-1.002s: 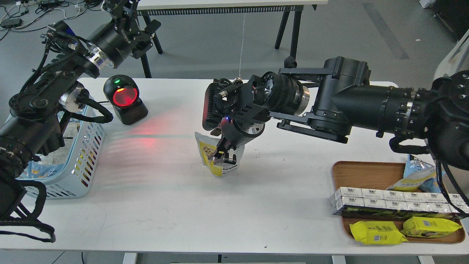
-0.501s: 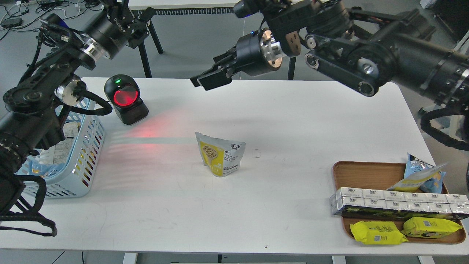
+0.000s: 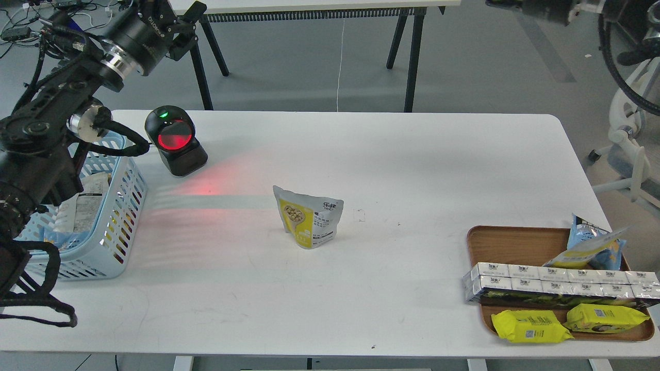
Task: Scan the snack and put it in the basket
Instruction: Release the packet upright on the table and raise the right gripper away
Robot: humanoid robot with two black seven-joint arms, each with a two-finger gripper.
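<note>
The snack (image 3: 309, 217), a small pouch with a white top and a yellow lower part, stands upright and alone near the middle of the white table (image 3: 361, 288). The light blue basket (image 3: 121, 226) sits at the left table edge with some packets inside, partly hidden by my left arm. My left gripper (image 3: 178, 23) is raised high at the top left, above and behind the basket, dark and end-on, far from the pouch. Only a part of my right arm (image 3: 546, 7) shows at the top right; its gripper is out of view.
A black barcode scanner (image 3: 175, 140) with a red glowing window stands right of the basket and casts red light on the table. A brown wooden tray (image 3: 515, 239) at the front right holds white boxes (image 3: 557, 281), two flat yellow packets (image 3: 531, 325) and a blue-and-yellow bag (image 3: 593, 245).
My right gripper let go of the pouch, which stays standing, and the right arm rose and swung away to the top right, out of view. The left arm shifted slightly up and left.
</note>
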